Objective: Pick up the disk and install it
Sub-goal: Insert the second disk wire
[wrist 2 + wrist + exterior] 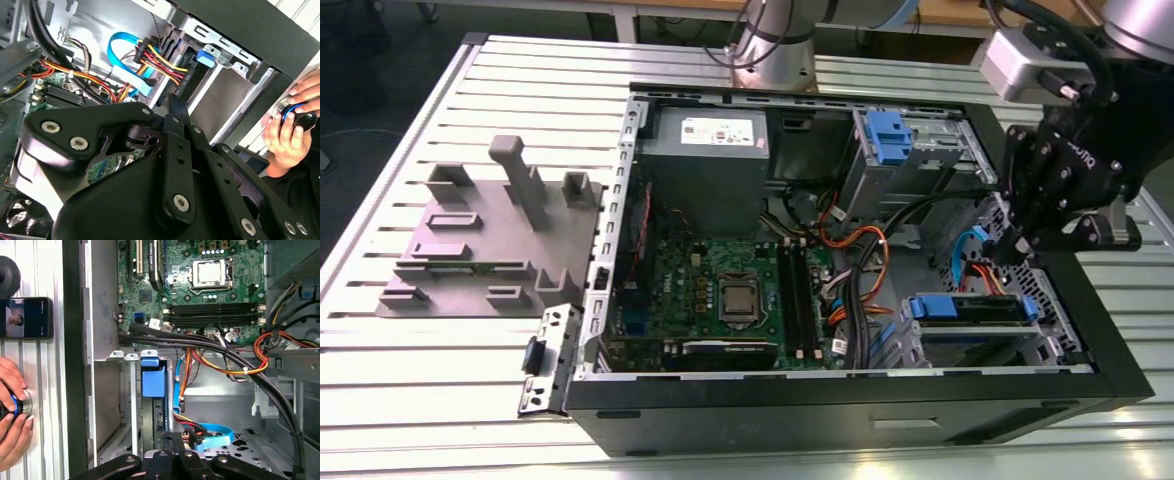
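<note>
The disk (970, 307), silver with blue side rails, sits in the drive bay at the near corner of the open computer case (854, 405), on the exterior view's right. My gripper (1003, 250) hangs just above and behind it inside the case. Both wrist views show its black fingers pressed together with nothing between them, gripper (172, 438) and gripper (172, 103). A blue plastic end (152, 377) at the bay's edge lies straight ahead of the fingertips. Whether the fingers touch the disk is not clear.
Orange, yellow and blue cables (854, 245) run close beside the gripper, next to the drive bay. An upper drive cage has a blue latch (887, 135). A grey fixture (480, 240) lies outside the case. A person's hand (12, 412) rests near a phone (25, 317).
</note>
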Tool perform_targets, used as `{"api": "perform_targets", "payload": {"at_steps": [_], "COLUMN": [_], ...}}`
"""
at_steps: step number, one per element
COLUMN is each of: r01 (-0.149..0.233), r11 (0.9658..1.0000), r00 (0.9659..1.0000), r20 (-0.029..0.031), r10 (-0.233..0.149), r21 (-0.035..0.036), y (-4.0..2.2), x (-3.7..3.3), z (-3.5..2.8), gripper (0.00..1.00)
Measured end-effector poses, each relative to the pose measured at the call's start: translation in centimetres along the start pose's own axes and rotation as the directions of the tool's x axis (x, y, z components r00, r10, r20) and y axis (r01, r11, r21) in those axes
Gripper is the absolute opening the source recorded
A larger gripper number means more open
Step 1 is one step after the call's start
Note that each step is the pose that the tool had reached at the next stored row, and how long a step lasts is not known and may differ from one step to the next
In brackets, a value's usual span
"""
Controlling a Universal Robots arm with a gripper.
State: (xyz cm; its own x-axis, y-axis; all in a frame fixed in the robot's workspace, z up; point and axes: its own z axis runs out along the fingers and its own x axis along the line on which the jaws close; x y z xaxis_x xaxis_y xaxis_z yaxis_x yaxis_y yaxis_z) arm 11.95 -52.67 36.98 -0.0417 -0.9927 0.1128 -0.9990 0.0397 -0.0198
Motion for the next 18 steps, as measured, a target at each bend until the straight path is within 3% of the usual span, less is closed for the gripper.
{"api": "perform_targets", "payload": {"at_steps": [7,9,11,14,17,18], "r01": [0.0,0.001,0.002,0.003,0.007,0.007], "r11": [1.0,1.0,0.9999,0.9998,0.9998,0.9998], "r00": [0.9999,0.9997,0.9994,0.9992,0.9992,0.9992], "r20": [-0.0152,-0.0264,-0.034,-0.039,-0.0391,-0.0391], "r10": [-0.001,-0.001,-0.002,-0.004,-0.007,-0.008], "r21": [-0.0017,-0.0036,-0.0107,-0.0196,-0.021,-0.021], "y": [0.06,0.07,0.06,0.06,0.05,0.05], "x": [-1.46,-1.63,-1.82,-2.1,-2.25,-2.3], "z": [-0.46,-0.47,-0.48,-0.31,0.03,0.1], "gripper": [0.11,0.11,0.11,0.11,0.24,0.24]}}
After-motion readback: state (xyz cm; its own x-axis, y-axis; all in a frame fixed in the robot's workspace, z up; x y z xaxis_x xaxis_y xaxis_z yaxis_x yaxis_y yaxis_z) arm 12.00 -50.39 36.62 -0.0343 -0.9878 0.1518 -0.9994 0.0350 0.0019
